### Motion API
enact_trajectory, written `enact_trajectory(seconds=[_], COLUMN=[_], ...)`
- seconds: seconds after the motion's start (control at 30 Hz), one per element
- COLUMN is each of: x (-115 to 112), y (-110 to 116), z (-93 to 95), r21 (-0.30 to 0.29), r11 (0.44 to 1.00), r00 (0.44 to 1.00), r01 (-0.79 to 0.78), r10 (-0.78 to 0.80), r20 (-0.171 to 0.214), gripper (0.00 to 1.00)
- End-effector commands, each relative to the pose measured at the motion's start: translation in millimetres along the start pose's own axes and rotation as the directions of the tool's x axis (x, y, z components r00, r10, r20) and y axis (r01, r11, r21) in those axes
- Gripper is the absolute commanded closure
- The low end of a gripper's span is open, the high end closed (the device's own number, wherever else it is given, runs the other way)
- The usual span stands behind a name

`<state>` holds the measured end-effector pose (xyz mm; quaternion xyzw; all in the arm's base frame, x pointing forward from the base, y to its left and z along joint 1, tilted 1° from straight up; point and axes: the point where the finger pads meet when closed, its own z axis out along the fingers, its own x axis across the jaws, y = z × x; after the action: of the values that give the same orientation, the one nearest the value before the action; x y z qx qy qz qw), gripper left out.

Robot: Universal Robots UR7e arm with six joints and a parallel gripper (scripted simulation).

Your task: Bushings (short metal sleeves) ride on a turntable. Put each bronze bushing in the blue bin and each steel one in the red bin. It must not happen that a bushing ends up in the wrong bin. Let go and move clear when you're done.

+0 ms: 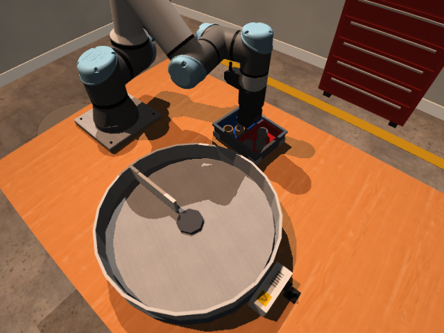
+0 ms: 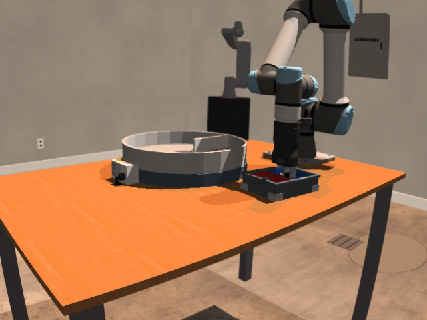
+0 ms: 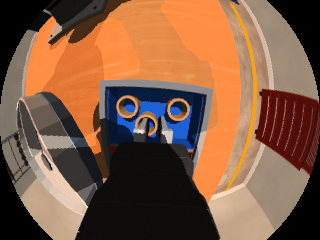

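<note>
Behind everything, plain gray wall (image 1: 35, 35) (image 2: 103, 69) (image 3: 282, 40). Below, broad orange table (image 1: 340, 232) (image 2: 155, 223) (image 3: 150, 65), with a wide margin between turntable (image 1: 150, 265) (image 2: 182, 161) (image 3: 60, 125) and near edge in the exterior view. Little room between turntable rim and dark divided tray (image 1: 233, 141) (image 2: 286, 187) (image 3: 150, 84). Within tray walls, blue bin (image 1: 233, 120) (image 2: 301, 173) (image 3: 155, 106) beside red bin (image 1: 274, 134) (image 2: 272, 177) (image 3: 114, 148). Low over the blue bin, hand (image 1: 241, 125) (image 2: 289, 175) (image 3: 154, 122) released, fingers partly apart. In blue, three bronze bushings (image 1: 227, 125) (image 2: 281, 174) (image 3: 118, 111), one right at the fingers; in red, dark steel bushings (image 1: 262, 132), count unclear.
</note>
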<state>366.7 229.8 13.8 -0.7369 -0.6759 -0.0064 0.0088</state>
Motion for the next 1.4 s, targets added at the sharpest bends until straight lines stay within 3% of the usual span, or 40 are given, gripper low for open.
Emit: enact_trajectory(seconds=[0.0, 1.37], x=[0.5, 0.6], y=[0.1, 0.0], z=[-3.6, -15.4], r21=[-0.001, -0.001], r11=[1.0, 1.0], r00=[1.0, 1.0], r01=[0.0, 0.0], r10=[0.0, 0.0], r20=[-0.001, -0.001], gripper=[0.58, 0.58])
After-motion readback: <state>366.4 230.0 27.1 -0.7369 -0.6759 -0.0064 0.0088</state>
